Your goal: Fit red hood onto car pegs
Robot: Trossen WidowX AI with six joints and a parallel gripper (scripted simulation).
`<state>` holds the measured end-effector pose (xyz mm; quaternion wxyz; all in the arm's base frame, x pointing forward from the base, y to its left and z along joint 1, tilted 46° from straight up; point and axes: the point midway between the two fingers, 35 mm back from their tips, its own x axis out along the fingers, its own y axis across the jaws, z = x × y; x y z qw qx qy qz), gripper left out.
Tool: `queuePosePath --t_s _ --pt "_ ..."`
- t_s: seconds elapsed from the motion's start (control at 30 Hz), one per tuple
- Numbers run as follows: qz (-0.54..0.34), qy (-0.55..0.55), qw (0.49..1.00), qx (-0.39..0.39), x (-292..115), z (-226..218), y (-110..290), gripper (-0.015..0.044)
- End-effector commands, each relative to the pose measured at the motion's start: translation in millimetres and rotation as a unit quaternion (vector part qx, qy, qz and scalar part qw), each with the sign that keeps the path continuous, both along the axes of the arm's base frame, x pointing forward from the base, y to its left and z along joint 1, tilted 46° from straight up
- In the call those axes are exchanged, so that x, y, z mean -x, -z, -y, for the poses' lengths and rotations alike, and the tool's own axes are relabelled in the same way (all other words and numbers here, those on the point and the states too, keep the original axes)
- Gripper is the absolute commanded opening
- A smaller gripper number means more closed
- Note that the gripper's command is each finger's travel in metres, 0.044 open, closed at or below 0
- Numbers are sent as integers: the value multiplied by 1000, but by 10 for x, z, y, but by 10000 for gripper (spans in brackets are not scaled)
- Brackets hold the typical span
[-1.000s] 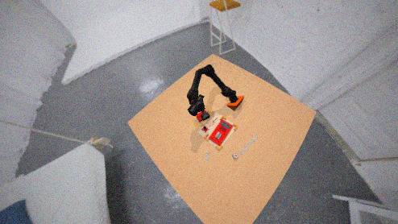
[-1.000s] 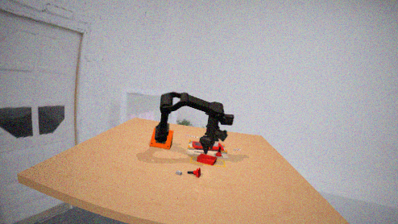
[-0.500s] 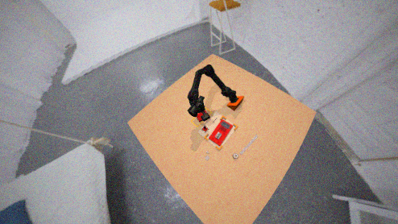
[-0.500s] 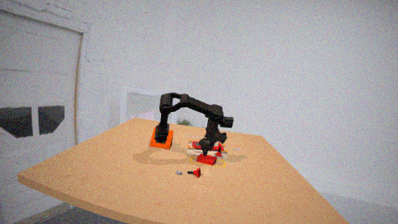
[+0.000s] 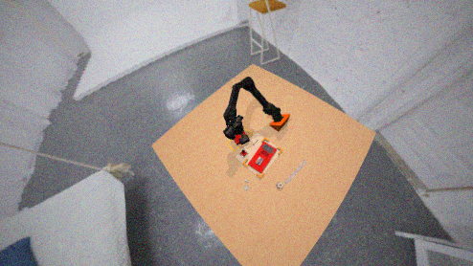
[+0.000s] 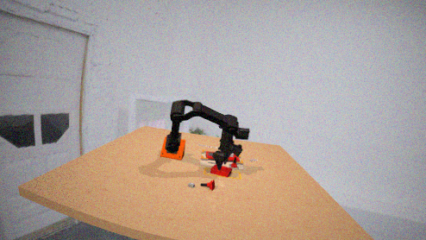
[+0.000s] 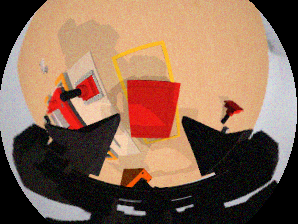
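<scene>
Gripper (image 7: 149, 137) hangs wide apart and empty above the hood (image 7: 153, 107), which lies on the table at wrist-view centre inside a yellow outline (image 7: 140, 50); descend straight, straddle its sides squarely, then close.

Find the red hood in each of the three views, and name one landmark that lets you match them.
Top: hood just left of centre, partly hidden under the open gripper.
Exterior: hood right of centre, flat on the table, below the gripper.
Wrist: hood at centre, between the two fingers.
Shared landmark: the jig holding the chassis lies right beside the hood in every view.
</scene>
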<state>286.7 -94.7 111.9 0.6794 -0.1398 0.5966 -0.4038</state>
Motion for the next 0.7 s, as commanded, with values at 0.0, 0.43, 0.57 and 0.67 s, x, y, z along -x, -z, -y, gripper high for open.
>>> queuePosePath --t_s 0.0,0.43,0.57,0.67 --pt "0 -1 1000 2 2 28 20 440" --pt "0 -1 1000 2 5 71 61 440" --pt "0 -1 1000 2 5 86 74 440" --pt "0 -1 1000 2 5 96 85 440"
